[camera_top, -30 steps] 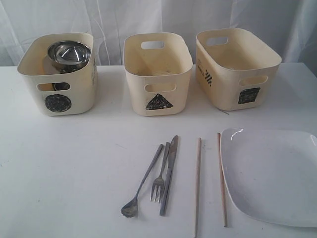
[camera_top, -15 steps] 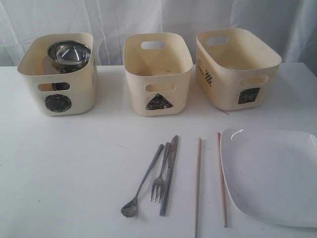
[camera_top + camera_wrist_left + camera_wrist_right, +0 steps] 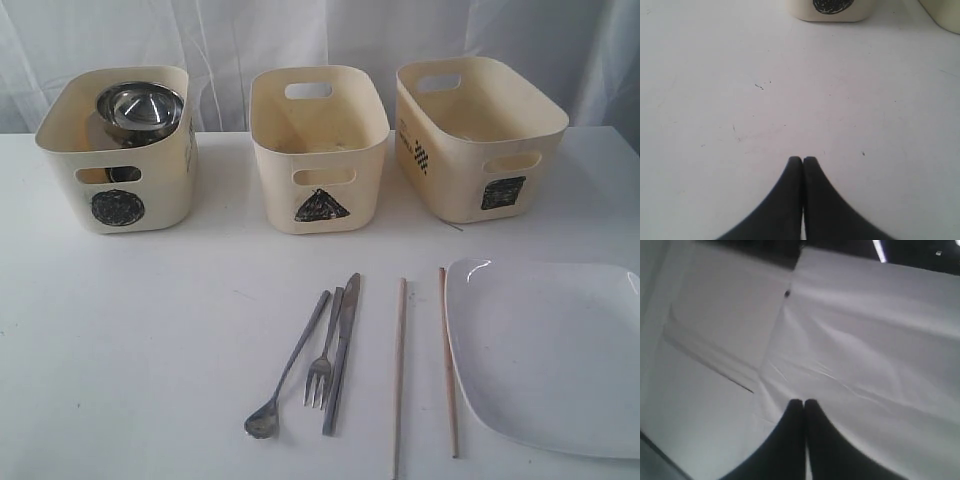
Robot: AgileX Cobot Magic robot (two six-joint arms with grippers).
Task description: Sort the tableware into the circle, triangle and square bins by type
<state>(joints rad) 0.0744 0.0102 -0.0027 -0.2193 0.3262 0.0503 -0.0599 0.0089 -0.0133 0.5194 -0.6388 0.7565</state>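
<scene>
Three cream tubs stand in a row at the back: the circle bin (image 3: 117,150) with steel bowls (image 3: 139,108) stacked inside, the triangle bin (image 3: 318,150) and the square bin (image 3: 478,135). In front lie the steel spoon (image 3: 288,366), fork (image 3: 324,349), knife (image 3: 342,350) and two wooden chopsticks (image 3: 400,375) (image 3: 447,360), beside the large white plate (image 3: 550,350). Mugs and the small white bowl are hidden. No arm shows in the exterior view. My left gripper (image 3: 803,159) is shut over bare table, short of the circle bin (image 3: 830,10). My right gripper (image 3: 803,401) is shut and faces white cloth.
A white curtain (image 3: 300,35) hangs behind the bins. The white table (image 3: 130,330) stretches to the left of the cutlery. The plate reaches the table's right front corner.
</scene>
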